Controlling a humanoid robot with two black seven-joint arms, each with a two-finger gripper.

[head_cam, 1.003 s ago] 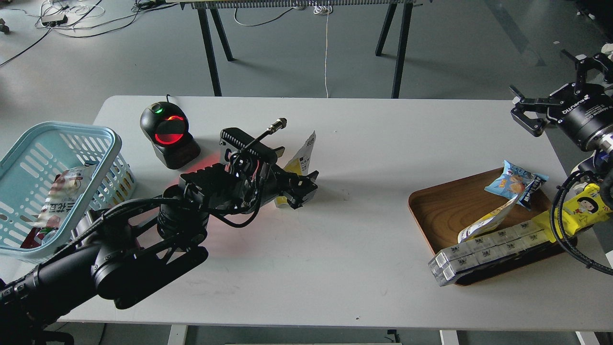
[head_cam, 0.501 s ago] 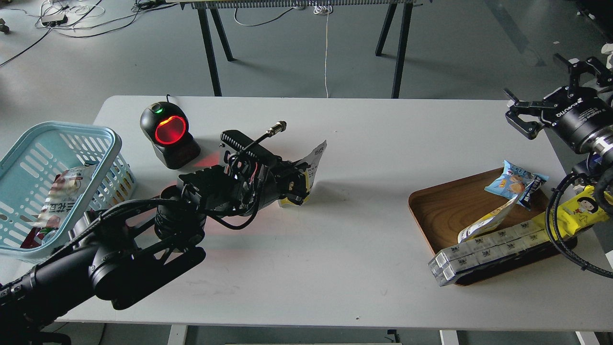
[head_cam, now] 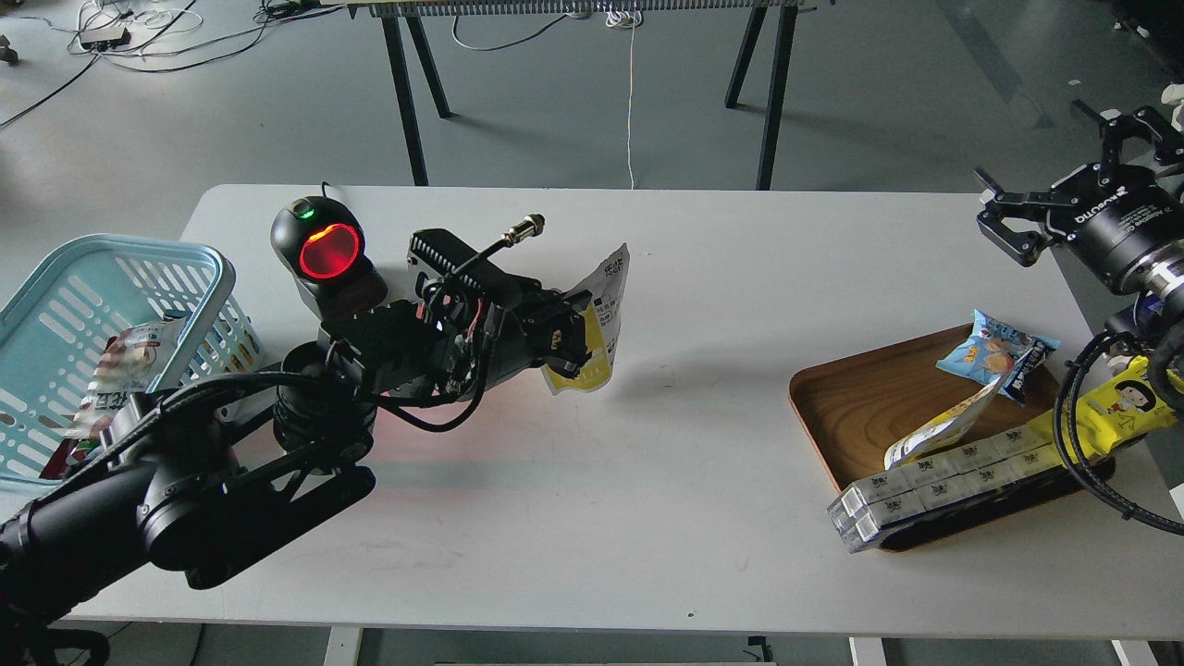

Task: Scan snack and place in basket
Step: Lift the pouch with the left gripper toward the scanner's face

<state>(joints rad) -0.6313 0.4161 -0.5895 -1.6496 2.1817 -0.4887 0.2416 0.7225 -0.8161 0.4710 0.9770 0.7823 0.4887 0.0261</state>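
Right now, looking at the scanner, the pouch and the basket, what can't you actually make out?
All in the head view:
- The snack: its print is too small to read, and the left gripper covers its left edge.
- The basket: the picture's left edge cuts it off, and the left arm hides its near corner.
- The scanner: its base sits behind the left arm.
- The right gripper: open, holding nothing.

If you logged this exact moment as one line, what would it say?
left gripper: shut on snack, beside scanner | right gripper: open, idle | basket: snack not in yet
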